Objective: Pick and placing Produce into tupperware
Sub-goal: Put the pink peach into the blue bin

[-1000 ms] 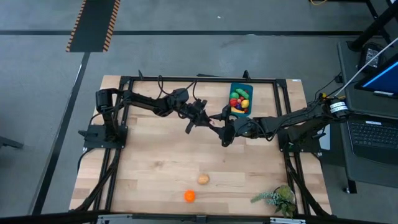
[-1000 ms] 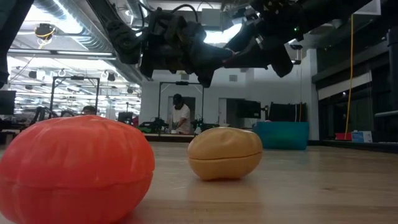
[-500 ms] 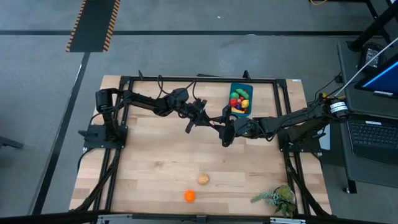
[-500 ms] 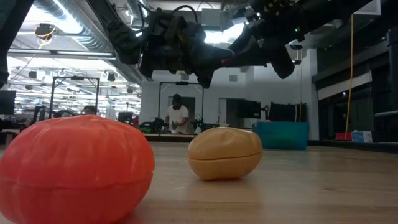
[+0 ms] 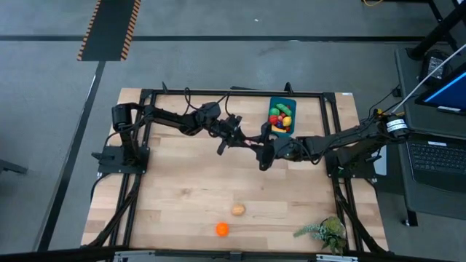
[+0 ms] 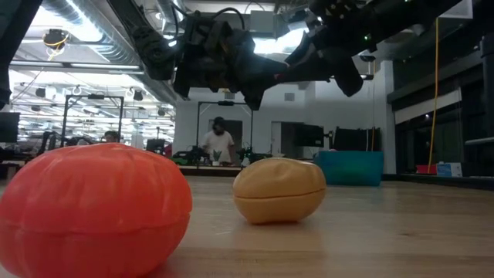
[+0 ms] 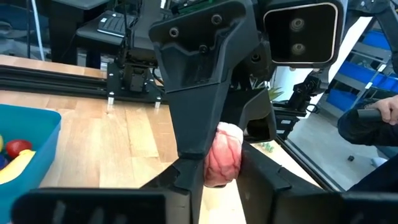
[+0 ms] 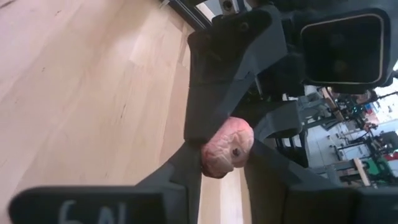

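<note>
A small pink, wrinkled produce piece [image 7: 222, 152] hangs high above the middle of the table. My left gripper [image 7: 221, 171] and my right gripper [image 8: 224, 163] meet there nose to nose, both shut on it. In the high view they join at the piece [image 5: 252, 143]. The blue tupperware [image 5: 282, 116] stands at the far right with several coloured produce pieces inside. A tan piece [image 5: 238, 210] and an orange piece [image 5: 221, 229] rest on the table near its front edge. My left gripper pinches the pink piece between its two fingers, on the piece's near end [image 7: 214, 177]. The fingers come about level from the table's left. The piece is lifted clear of the table. My right gripper pinches the same piece between its two fingers, on the opposite end [image 8: 214, 163]. Its fingers come from the table's right, slanting a little downward and turned against the left gripper's fingers. The piece hangs clear between both grippers.
A leafy green sprig [image 5: 324, 231] lies at the near right corner. A black frame [image 5: 218, 92] runs round the table's edge. In the low view the orange piece [image 6: 93, 208] and tan piece [image 6: 278, 189] fill the foreground. People stand in the room beyond.
Both arms have stayed in place above the table's middle. In the low view my right gripper's fingers have drawn together around the pink piece, which has not moved.
</note>
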